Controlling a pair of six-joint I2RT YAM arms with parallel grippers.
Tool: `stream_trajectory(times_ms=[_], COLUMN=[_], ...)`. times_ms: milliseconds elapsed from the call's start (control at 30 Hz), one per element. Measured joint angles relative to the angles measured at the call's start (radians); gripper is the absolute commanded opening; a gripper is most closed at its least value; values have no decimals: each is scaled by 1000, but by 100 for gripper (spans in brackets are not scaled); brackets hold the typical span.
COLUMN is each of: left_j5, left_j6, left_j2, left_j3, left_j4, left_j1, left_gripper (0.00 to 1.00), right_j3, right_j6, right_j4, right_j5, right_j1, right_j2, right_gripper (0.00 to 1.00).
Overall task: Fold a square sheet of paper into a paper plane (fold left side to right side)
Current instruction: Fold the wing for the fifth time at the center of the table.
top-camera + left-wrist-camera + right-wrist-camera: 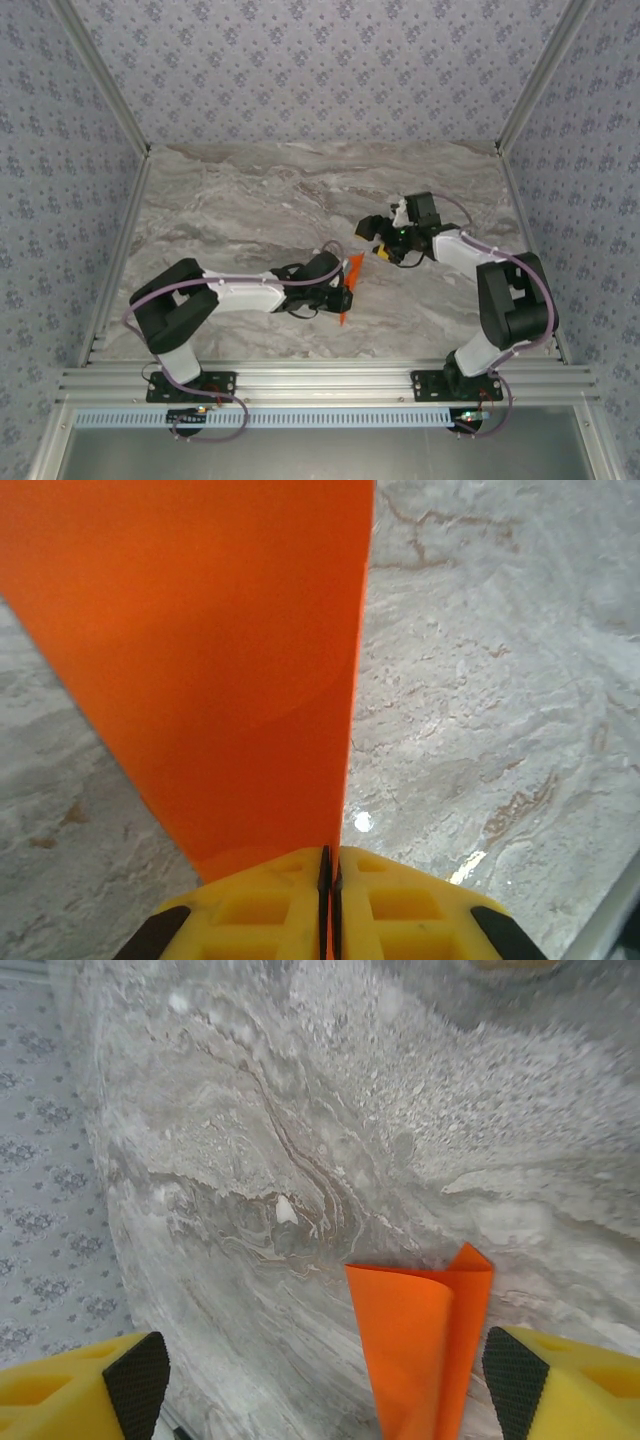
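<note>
Where the left gripper (338, 292) clamps it, the folded orange paper sheet (349, 287) stands on edge near the middle of the marble-patterned table (250, 200), showing from above as a narrow pointed sliver. From the left wrist camera, the sheet (220, 660) rises as a broad flat panel out of the gripper (330, 880), whose yellow fingers (260, 910) are pressed together on its lower edge. The right gripper (370, 235) sits at the sheet's far end, not touching it, with its jaws spread wide and that end between them. From the right wrist camera, the gripper (325, 1378) frames the sheet's doubled, pointed end (420, 1350), which stands nearer one black pad (515, 1375) without touching it.
</note>
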Motion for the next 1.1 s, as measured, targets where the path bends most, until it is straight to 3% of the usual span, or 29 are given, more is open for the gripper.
stream_trajectory(times_ms=[200,567,1100], left_j5=[73,174,213], left_j6=[-80,-207,-260], left_j2=[-32,-14,49], left_j3=[-115,-194,-194], left_j4=[190,437,501], left_j1=[56,98,105], left_gripper=[10,8,7], right_j3=[-50,-82,-99], right_j6=[-76,-145,-163], right_j4=[-40,-59,-61], right_j5=[9,9,29], right_j1=[-26,43,59], right_j2=[-80,-84,-83], right_gripper=[68,61,62])
